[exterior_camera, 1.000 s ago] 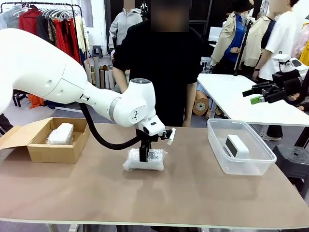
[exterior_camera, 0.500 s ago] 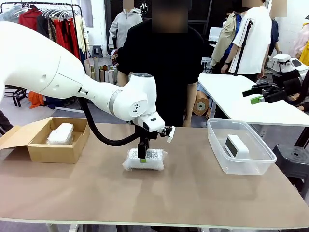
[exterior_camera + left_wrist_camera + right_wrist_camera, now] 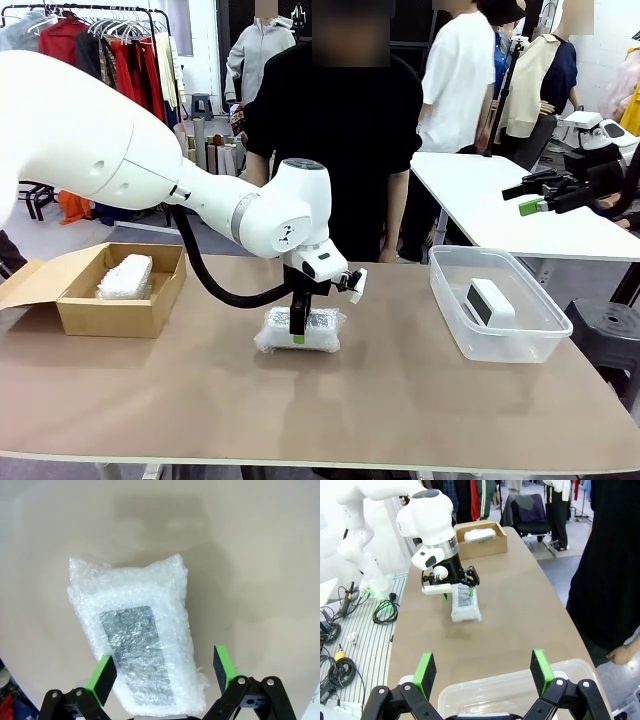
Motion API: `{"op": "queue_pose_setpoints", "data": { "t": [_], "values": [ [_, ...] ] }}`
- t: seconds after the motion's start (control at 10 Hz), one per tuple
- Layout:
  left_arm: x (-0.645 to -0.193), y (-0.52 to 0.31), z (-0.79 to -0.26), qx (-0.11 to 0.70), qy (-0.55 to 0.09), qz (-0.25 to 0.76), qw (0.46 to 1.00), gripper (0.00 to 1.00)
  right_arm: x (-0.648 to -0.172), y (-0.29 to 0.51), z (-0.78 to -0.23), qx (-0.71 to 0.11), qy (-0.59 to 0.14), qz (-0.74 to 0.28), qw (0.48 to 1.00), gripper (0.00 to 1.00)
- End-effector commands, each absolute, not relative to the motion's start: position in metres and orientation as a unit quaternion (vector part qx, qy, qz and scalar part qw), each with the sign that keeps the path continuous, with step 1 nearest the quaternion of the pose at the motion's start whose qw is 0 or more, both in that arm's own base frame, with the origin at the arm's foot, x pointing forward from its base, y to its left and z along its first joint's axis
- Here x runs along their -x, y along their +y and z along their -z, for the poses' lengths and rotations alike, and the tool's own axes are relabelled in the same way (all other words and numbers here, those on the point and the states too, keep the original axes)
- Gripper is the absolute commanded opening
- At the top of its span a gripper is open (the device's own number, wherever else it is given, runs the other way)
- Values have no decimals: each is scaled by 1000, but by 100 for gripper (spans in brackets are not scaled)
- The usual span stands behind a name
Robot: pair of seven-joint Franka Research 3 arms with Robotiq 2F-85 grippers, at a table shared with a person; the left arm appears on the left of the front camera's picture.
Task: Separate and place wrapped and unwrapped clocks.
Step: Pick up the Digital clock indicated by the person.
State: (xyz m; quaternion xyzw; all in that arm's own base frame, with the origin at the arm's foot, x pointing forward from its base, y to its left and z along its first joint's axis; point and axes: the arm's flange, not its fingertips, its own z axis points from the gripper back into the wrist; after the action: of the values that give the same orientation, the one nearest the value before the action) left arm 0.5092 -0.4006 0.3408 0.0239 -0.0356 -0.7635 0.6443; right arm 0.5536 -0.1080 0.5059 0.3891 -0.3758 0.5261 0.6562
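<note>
A rounded white bubble-wrapped clock (image 3: 125, 276) lies in the open brown cardboard box (image 3: 120, 312) at the left. At table centre, the left gripper (image 3: 165, 667) straddles the flat bubble-wrapped clock (image 3: 135, 640) (jaws wide, unclosed). Rightward, the bare white clock (image 3: 489, 301) sits in the clear plastic tub (image 3: 497, 345), above which the right gripper (image 3: 482, 672) hangs, jaws spread.

My left arm reaches across to the middle, wrist bent down, left hand (image 3: 297, 330) pointing straight down with fingers (image 3: 102, 677) spread wide. My right hand (image 3: 482, 672) hangs over the right side, fingers equally wide apart.
</note>
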Motion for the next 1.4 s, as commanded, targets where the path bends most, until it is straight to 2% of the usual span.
{"op": "queue_pose_setpoints", "data": {
  "t": [0.0, 0.1, 0.7, 1.1, 1.2, 1.3],
  "values": [
    [-505, -402, -327, -70, -29, 747, 660, 100, -553, -107, -508, -389, -374, -526, 657, 100],
    [-506, -400, -326, -95, -30, 741, 664, 95, -553, -107, -508, -389, -374, -526, 657, 100],
    [-503, -396, -342, -131, -76, 733, 663, 58, -553, -107, -508, -389, -374, -526, 657, 100],
    [-510, -389, -331, -108, -67, 733, 668, 35, -553, -107, -508, -389, -374, -526, 657, 100],
    [-512, -388, -329, -105, -67, 732, 669, 27, -553, -107, -508, -389, -374, -526, 657, 100],
    [-512, -386, -331, -105, -64, 730, 673, 7, -553, -107, -508, -389, -374, -526, 657, 100]
  ]
}}
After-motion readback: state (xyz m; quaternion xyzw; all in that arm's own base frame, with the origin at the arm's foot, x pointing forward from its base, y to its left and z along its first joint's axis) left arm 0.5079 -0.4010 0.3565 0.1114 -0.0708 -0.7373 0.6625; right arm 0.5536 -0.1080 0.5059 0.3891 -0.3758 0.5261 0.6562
